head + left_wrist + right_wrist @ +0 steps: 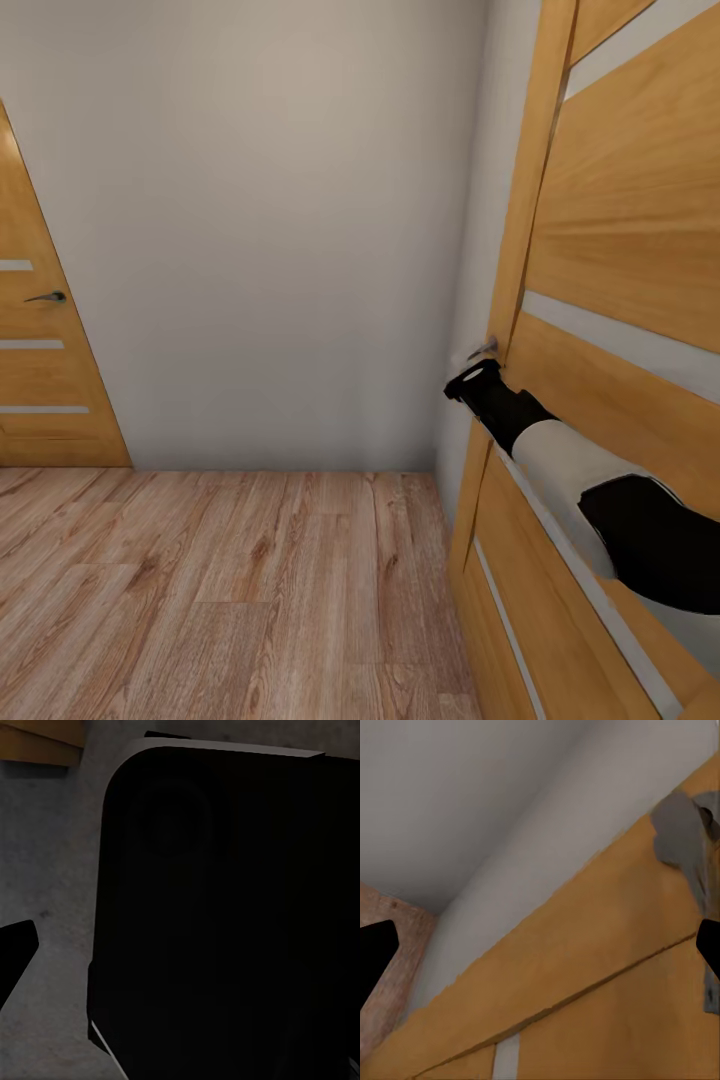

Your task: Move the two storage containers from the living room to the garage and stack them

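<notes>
From the head camera you are facing a pale wall (270, 220) with wood plank flooring (220, 590) across the bottom of the frame. A wooden door (35, 370) with a dark lever handle (47, 296) stands at the left edge. A second wooden door (620, 300) fills the right side, and your right arm (570, 460) reaches up from the lower right toward its metal handle (484, 348), mid-frame right. The right gripper (470, 375) sits just beside that handle, apparently touching it; you cannot tell from here whether the jaws are spread or closed.

In the left wrist camera a large dark rounded body (225, 915) covers most of the frame, with rough grey surface (45, 870) at the left, a strip of wood at the upper left, and one black fingertip (15, 952) at the left edge. The jaw state cannot be told.

In the right wrist camera the door face (585, 990) runs diagonally, the grey handle plate (682, 832) at upper right. Black fingertips (375, 956) sit at opposite edges, so the jaws are spread wide with nothing between them.

Neither orange-red bin is in sight; you are still at a doorway. Judged from the task, the bins should be light, stiff and open-topped with smooth flared walls, so grip over a rim on a long side, or with both arms at the short ends.
</notes>
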### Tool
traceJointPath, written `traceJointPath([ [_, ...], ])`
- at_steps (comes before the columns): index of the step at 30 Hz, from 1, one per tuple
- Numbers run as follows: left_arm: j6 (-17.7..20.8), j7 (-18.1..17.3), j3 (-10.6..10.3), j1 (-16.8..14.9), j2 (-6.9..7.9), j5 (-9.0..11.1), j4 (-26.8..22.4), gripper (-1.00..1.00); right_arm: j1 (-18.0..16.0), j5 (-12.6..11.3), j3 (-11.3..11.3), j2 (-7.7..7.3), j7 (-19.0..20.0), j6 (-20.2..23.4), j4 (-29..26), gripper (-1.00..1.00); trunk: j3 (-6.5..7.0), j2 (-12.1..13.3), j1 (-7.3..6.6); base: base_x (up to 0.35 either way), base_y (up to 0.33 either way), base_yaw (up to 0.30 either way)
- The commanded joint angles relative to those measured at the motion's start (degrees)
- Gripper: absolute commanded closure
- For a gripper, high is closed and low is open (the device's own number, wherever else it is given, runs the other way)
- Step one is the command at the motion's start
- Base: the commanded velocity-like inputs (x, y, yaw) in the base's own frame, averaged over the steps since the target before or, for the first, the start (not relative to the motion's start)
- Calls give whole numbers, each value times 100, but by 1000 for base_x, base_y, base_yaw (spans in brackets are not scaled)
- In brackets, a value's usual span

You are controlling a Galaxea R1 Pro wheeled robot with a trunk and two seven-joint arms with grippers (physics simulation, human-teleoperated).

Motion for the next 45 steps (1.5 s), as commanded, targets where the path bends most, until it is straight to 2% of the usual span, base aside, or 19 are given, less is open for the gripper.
traceJointPath([
  [1, -12, -1, 2, 1, -2, 48, -3, -100, -4, 28, 25, 53, -9, 42, -6, -100, -5, -3, 0, 0, 0, 0],
  [3, -12, -1, 2, 1, -2, 48, -3, -100, -4, 27, 25, 305, -10, 57, -6, -100, -5, -3, 0, 0, 0, 0],
  [6, -12, -1, 2, 1, -3, 48, -3, -100, -4, 26, 25, 537, -10, 62, -6, -100, -5, -3, 0, 0, 0, 0],
  [9, -12, -1, 2, 1, -3, 48, -3, -100, -4, 21, 25, 687, -10, 66, -3, -100, -5, -3, 0, 0, 0, 0],
  [12, -12, -1, 2, 1, -3, 48, -3, -100, -4, 14, 14, 921, -3, 65, -5, -100, -5, -3, 0, 0, 0, 0],
  [14, -12, -1, 2, 1, -3, 48, -3, -100, -4, 10, 6, 987, 20, 54, -2, -100, -5, -3, 0, 0, 0, 0],
  [17, -12, -1, 2, 1, -2, 48, -3, -100, 1, -35, -20, 987, 70, 7, 7, -100, -5, -3, 0, 0, 0, 0],
  [20, -12, -1, 2, 1, 2, 48, -3, -100, 8, -353, -35, 987, 121, -16, 32, -100, -5, -3, 0, 0, 0, 0],
  [22, -12, -1, 2, 1, 4, 48, -3, -100, 12, -752, -41, 987, 187, -23, 55, -100, -5, -3, 0, 0, 0, 0],
  [27, -12, -1, 2, 1, 3, 48, -3, -100, 13, -1127, -44, 987, 235, -31, 85, -100, -5, -3, 0, 0, 0, 0],
  [36, -12, -1, 2, 1, -6, 48, -3, -100, 38, -1202, -45, 987, 244, -61, 102, -100, -5, -3, 0, 0, 0, 0],
  [45, -12, -1, 2, 1, 6, 55, -3, -100, 50, -1176, -34, 987, 253, -395, 117, -100, -5, -3, 0, 159, 0, 0],
])
